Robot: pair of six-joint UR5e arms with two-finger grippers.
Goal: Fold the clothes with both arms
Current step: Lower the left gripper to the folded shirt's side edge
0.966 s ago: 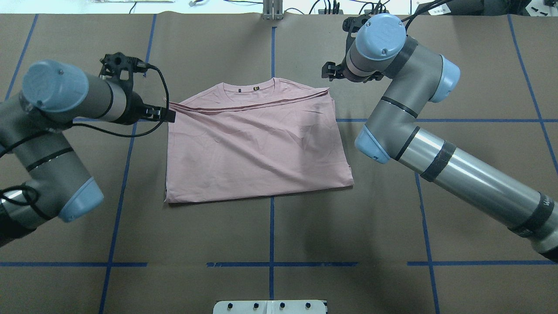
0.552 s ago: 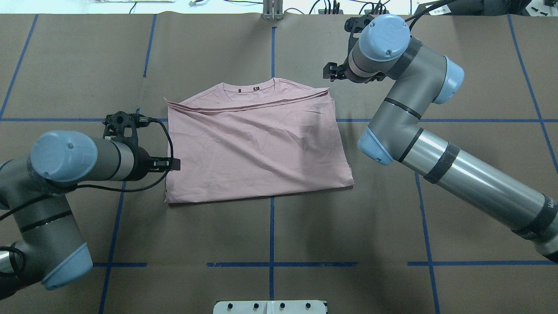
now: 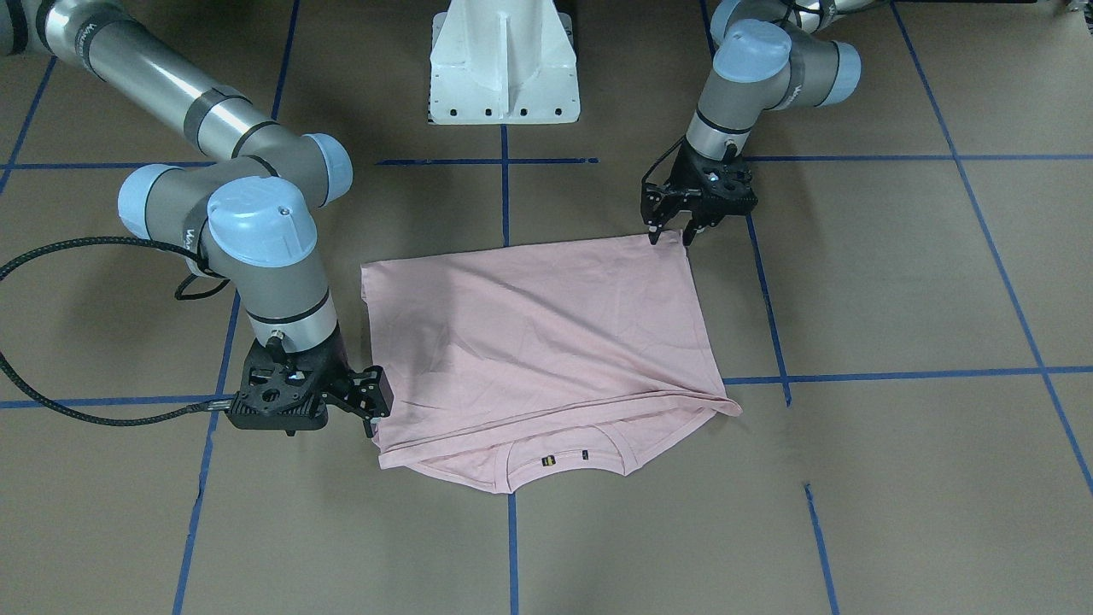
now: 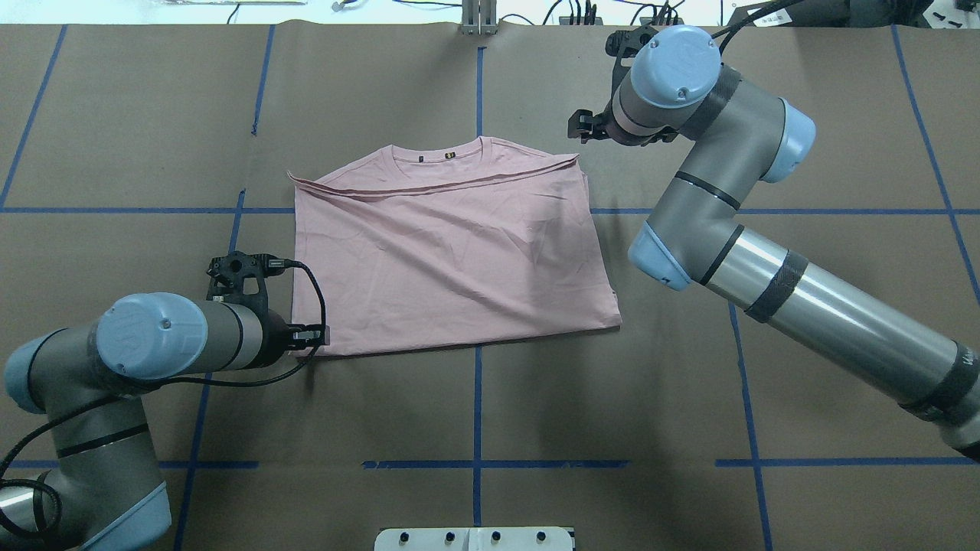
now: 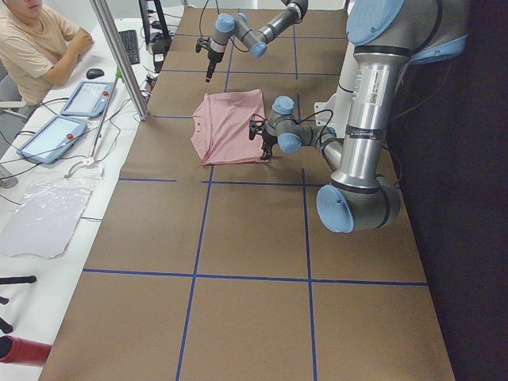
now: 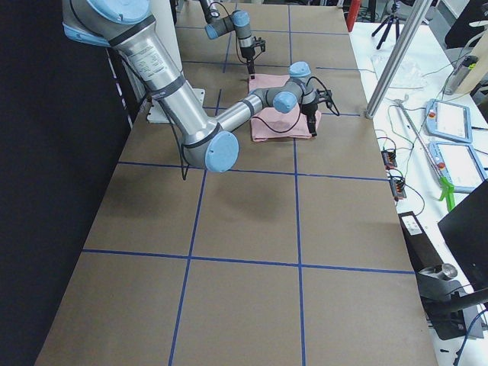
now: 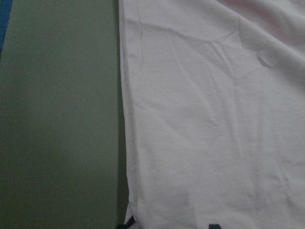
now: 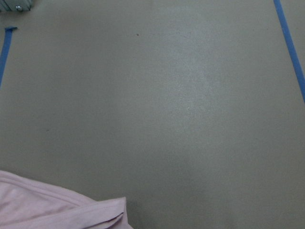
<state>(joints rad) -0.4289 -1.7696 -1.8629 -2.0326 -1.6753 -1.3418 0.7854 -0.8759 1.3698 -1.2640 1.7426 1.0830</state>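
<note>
The pale pink T-shirt (image 4: 452, 252) lies folded flat mid-table, its collar (image 4: 436, 155) at the far edge; the printed front is hidden. My left gripper (image 4: 318, 335) is open and low at the shirt's near-left corner. In the front view (image 3: 672, 235) its fingers straddle that corner. In the left wrist view two fingertips (image 7: 213, 225) show at the bottom edge over the cloth (image 7: 214, 119). My right gripper (image 4: 578, 126) looks open and empty. It sits just beyond the shirt's far-right corner, which shows in the right wrist view (image 8: 57, 210).
Brown paper with blue tape lines (image 4: 476, 398) covers the table. The white pedestal (image 3: 504, 64) stands at the robot's edge. An operator (image 5: 40, 48) sits at a side desk with tablets (image 5: 87, 97), behind a metal post (image 5: 119, 55).
My left arm has swung from the shirt's far-left shoulder corner along its left edge to the near-left corner. The right arm has barely moved. The shirt lies as before.
</note>
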